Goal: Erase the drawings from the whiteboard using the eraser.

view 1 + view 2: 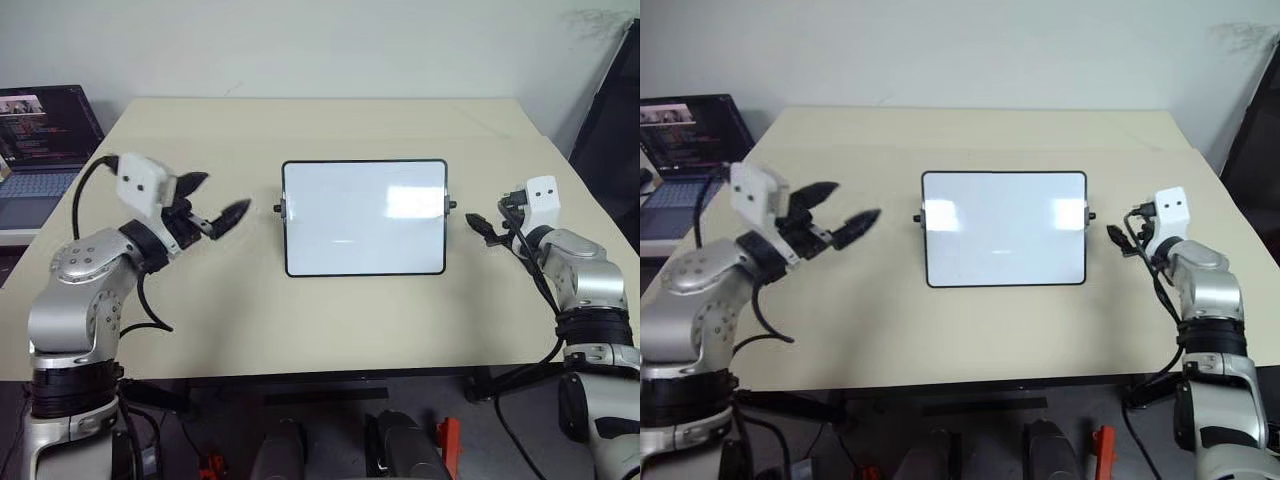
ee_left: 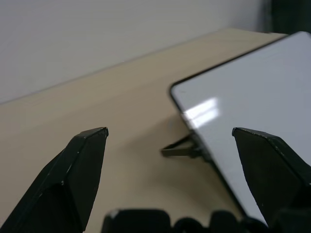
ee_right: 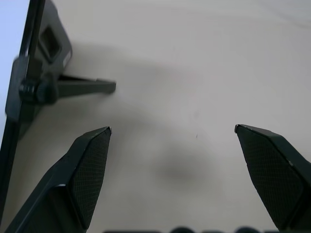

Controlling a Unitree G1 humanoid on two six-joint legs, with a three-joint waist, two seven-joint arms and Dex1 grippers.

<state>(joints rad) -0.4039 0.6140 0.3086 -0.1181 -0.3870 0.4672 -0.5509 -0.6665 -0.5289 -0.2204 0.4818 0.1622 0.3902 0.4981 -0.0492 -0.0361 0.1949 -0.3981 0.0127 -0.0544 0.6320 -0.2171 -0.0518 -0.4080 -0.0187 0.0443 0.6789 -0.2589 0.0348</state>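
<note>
The whiteboard [image 1: 365, 215] stands tilted on its small black stand at the middle of the table, its glossy face showing glare patches. No drawings show on it, and the eraser is out of view. My left gripper [image 1: 215, 197] hovers left of the board, pointing toward it, open and empty. In the left wrist view its fingers [image 2: 82, 165] frame the board's near corner [image 2: 252, 97]. My right gripper [image 1: 481, 228] sits just right of the board's right knob, open and empty. The right wrist view shows the board's edge and stand foot [image 3: 82, 87] beside its wide-spread fingers [image 3: 87, 165].
The beige table [image 1: 300, 320] reaches well beyond the board on all sides. An open laptop [image 1: 40, 140] with a dark screen sits off the table's far left. A dark panel [image 1: 615, 120] leans at the far right.
</note>
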